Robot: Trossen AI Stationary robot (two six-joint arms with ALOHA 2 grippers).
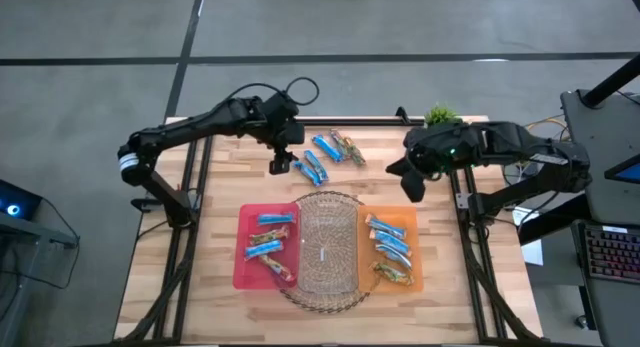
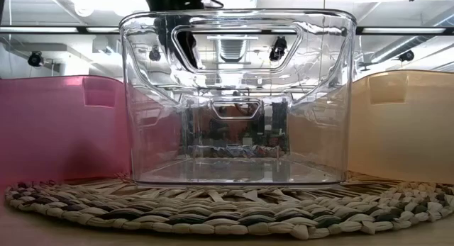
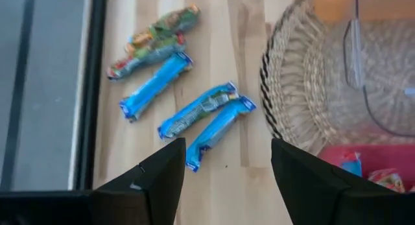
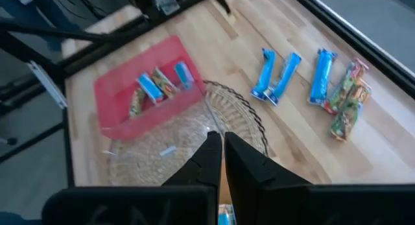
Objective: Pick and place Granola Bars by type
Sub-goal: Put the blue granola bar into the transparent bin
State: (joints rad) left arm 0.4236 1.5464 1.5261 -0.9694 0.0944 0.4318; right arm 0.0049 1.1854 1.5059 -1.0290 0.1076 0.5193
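Observation:
Several loose granola bars lie flat on the wooden table near its far edge: two blue ones side by side (image 3: 207, 118), another blue one (image 3: 155, 85) and two brown-green ones (image 3: 152, 43). My left gripper (image 1: 282, 165) hovers open just left of them, its fingers (image 3: 162, 179) standing above the table short of the blue pair and touching nothing. My right gripper (image 1: 412, 182) is raised over the table's far right, shut and empty (image 4: 217, 153). The right wrist view shows the same loose blue bars (image 4: 285, 76) and the two brown-green ones (image 4: 347, 98).
A clear bin (image 1: 325, 252) stands on a round woven mat (image 1: 300, 292) at the table's middle. A red bin (image 1: 243, 272) on its left and an orange bin (image 1: 408, 222) on its right each hold several bars. A small green plant (image 1: 440, 115) sits at the far edge.

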